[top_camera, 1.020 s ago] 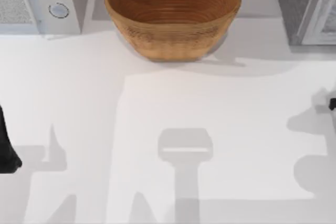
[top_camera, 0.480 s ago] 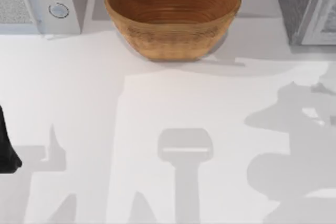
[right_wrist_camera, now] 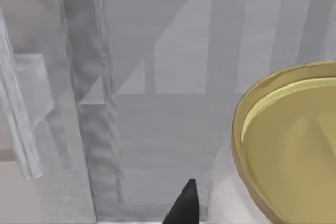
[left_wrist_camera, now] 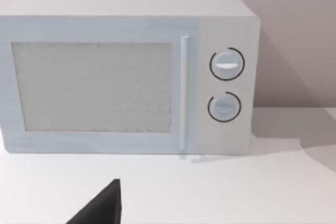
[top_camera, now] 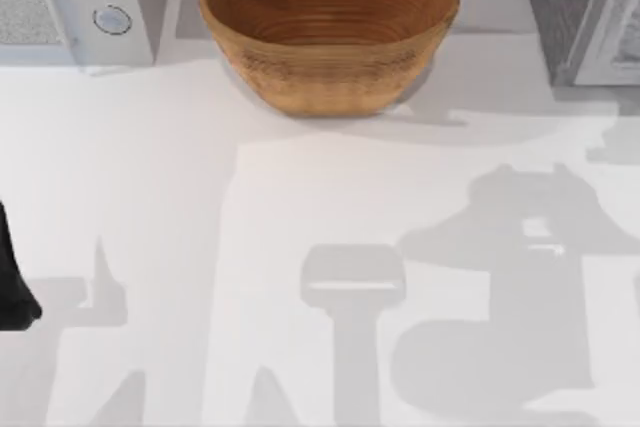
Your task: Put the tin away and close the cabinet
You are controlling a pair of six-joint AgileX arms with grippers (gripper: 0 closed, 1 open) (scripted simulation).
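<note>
Right wrist view: tin (right_wrist_camera: 294,150) by cabinet (right_wrist_camera: 157,77); tool state unclear.

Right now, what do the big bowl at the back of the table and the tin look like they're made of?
The bowl looks like woven wicker or coiled rattan, matte: tan-brown with fine ridged rings running round its inside and wall. The tin looks like metal with a smooth brass or gold finish: a thin raised rim round a flat, evenly yellow top. Both are rendered, so that is only a guess from looks.
</note>
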